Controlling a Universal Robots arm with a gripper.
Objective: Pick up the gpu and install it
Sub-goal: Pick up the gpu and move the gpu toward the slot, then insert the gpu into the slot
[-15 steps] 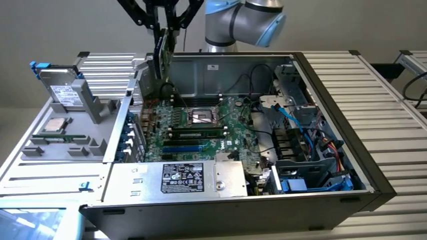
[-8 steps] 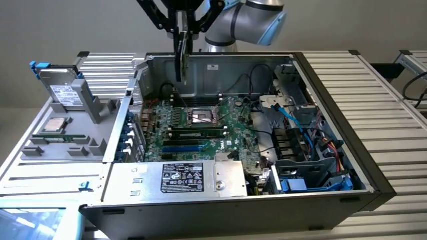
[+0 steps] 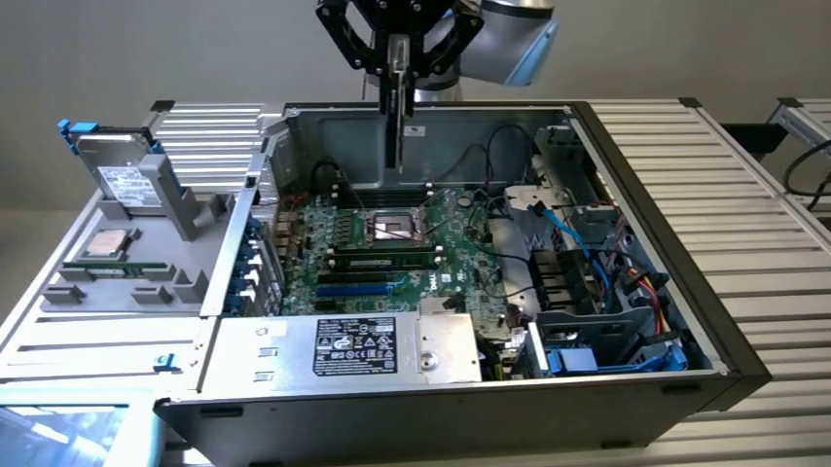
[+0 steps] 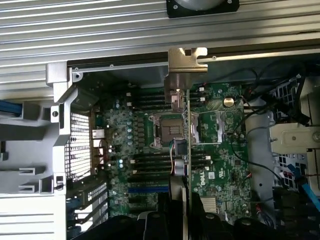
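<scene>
ribbed grey counter panels lie beneath an open computer case, which is laid on its side, so that the motherboard faces upward and can be reached from above. at the exterior view's left a grey fixture is set, with a drive stood upright in it, presumably so that parts can be taken by their edges. the gpu is held by one end and hangs lengthwise, edge-on, over the motherboard near the cpu socket, clear of the board. its silver bracket is at the end away from the grip. this slim, upright hold is judged to keep the card clear of the case walls and cables. the pincer is closed on the gpu's upper end, and nothing else is touched.
</scene>
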